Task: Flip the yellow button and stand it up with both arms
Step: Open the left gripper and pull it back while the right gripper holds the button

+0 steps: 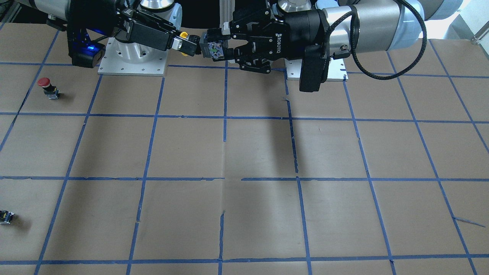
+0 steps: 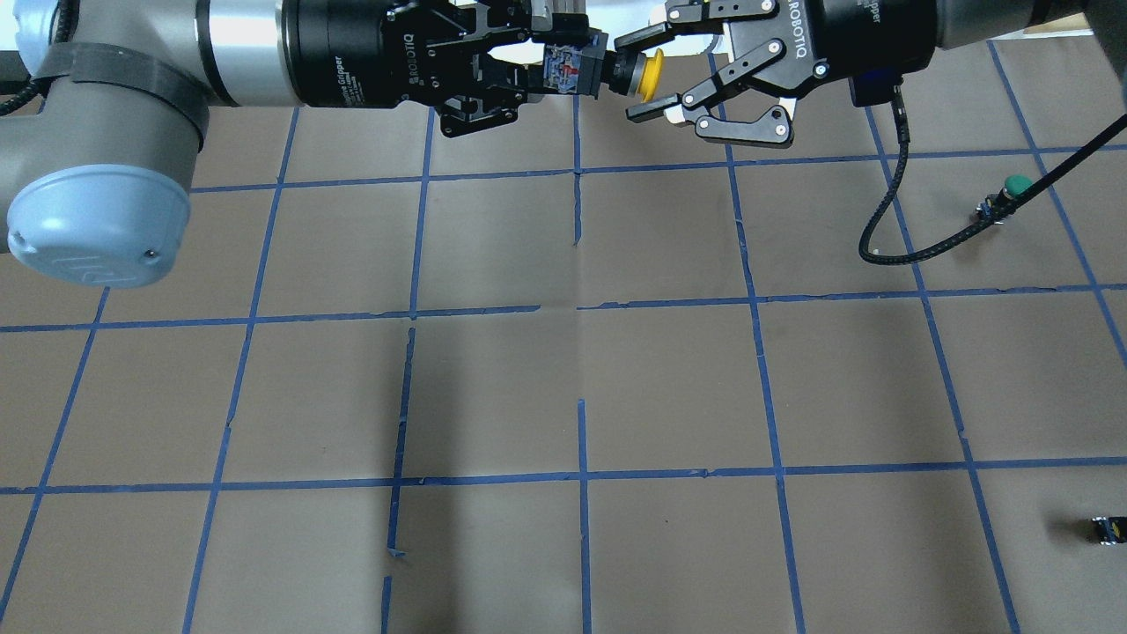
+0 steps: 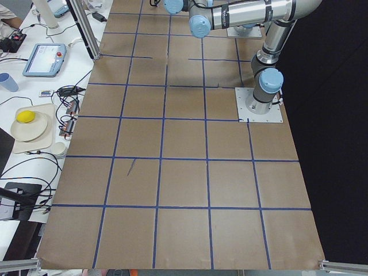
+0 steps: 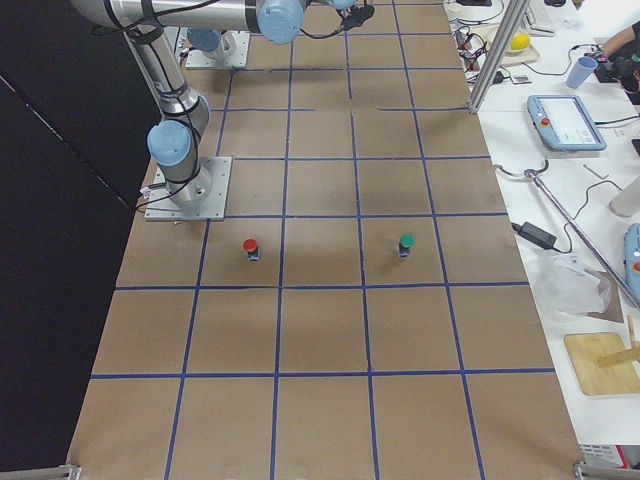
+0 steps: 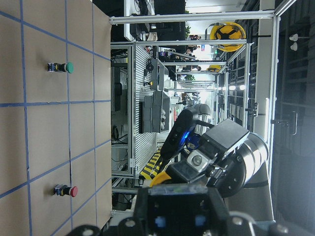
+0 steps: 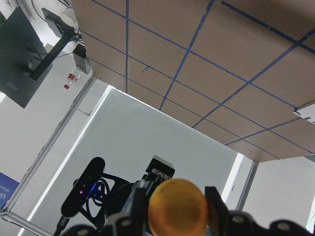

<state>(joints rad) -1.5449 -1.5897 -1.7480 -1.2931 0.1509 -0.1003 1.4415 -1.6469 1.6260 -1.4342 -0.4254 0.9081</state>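
The yellow button (image 2: 651, 75) is held level in the air high above the middle of the table, its cap pointing at my right gripper. My left gripper (image 2: 563, 67) is shut on its grey-black contact block (image 1: 213, 49). My right gripper (image 2: 635, 77) is open, with one finger on each side of the yellow cap and a gap showing at both. In the front view a right finger (image 1: 188, 44) hides most of the cap. The cap fills the bottom of the right wrist view (image 6: 177, 206).
A red-capped button (image 1: 45, 84) and a green-capped button (image 2: 1013, 187) stand on the brown paper on my right side. The arm base plates (image 1: 133, 61) sit behind the grippers.
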